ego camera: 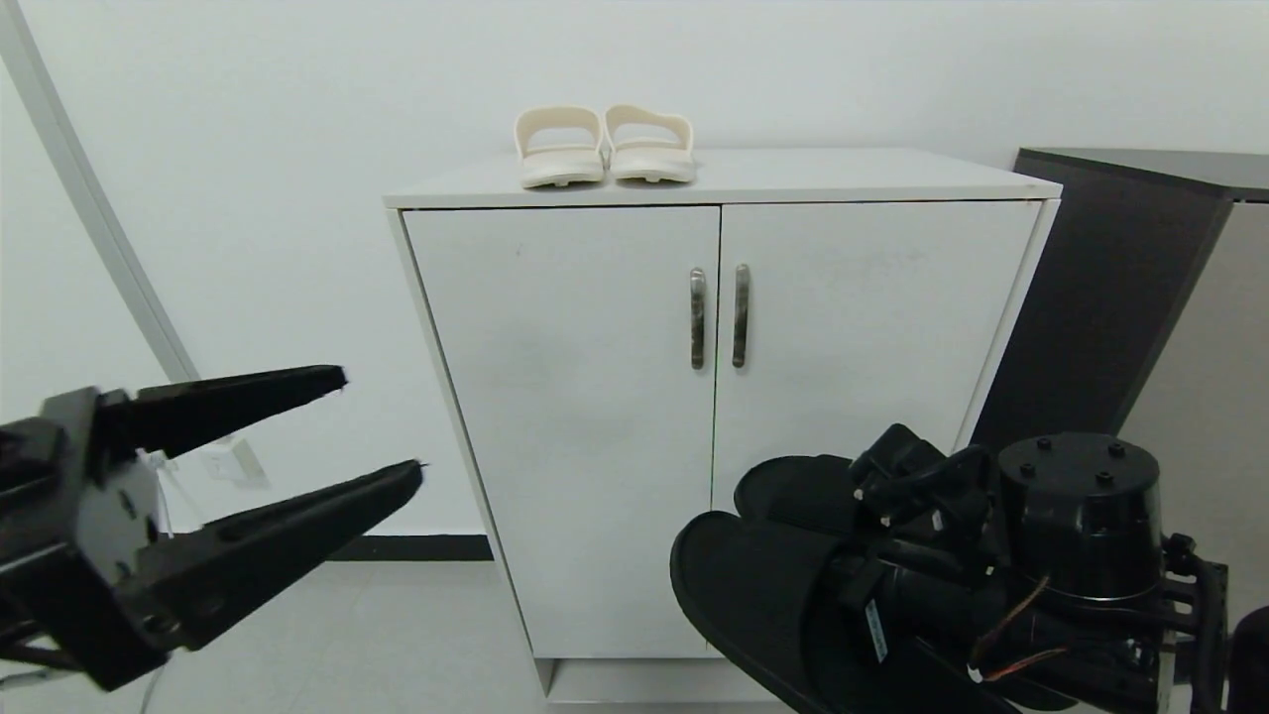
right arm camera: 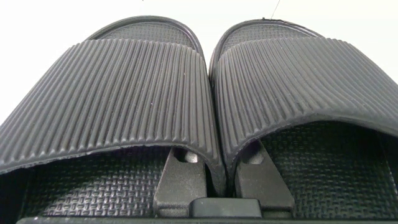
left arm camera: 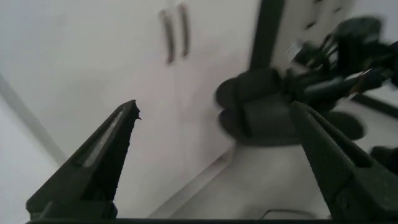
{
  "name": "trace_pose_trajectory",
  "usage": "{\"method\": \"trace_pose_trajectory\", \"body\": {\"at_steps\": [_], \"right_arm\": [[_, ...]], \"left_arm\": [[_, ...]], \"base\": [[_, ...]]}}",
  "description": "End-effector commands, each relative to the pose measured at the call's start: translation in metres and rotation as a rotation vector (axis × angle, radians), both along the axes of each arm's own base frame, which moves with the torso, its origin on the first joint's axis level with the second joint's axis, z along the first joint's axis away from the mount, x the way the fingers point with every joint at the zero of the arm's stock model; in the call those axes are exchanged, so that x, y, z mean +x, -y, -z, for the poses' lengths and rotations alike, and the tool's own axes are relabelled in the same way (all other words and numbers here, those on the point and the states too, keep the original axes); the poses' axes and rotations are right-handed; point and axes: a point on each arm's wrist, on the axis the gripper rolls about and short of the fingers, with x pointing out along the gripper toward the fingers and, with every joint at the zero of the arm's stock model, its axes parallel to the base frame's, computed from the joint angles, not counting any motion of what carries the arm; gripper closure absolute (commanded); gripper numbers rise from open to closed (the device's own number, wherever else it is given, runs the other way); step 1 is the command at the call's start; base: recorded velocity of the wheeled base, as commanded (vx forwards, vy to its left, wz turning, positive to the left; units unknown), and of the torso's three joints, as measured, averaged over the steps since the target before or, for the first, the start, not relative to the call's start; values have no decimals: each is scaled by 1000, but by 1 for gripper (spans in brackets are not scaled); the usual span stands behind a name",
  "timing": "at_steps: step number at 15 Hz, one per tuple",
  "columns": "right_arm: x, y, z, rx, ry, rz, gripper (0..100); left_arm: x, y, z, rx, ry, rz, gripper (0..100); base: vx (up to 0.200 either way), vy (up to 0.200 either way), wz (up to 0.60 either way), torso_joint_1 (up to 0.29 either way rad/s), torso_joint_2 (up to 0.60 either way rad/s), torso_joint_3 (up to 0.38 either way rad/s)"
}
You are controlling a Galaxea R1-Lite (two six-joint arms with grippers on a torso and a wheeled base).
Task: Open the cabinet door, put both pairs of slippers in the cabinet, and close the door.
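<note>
My right end effector [right arm camera: 221, 180] is clamped on the pair of black ribbed rubber slippers [ego camera: 753, 585], side by side, low before the white two-door cabinet [ego camera: 565, 416], doors shut. Cream moulded slippers [ego camera: 603, 146] sit on top. Left end effector [ego camera: 382, 421] gapes wide.
</note>
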Motion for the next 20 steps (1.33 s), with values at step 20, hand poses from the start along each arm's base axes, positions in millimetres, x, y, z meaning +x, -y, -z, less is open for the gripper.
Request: {"method": "trace_pose_trajectory", "body": {"at_steps": [20], "right_arm": [[-3, 2, 5, -15, 0, -4, 100]], "left_arm": [[126, 135, 5, -155, -101, 271, 0]], "base": [[0, 0, 0, 0, 0, 0]]}}
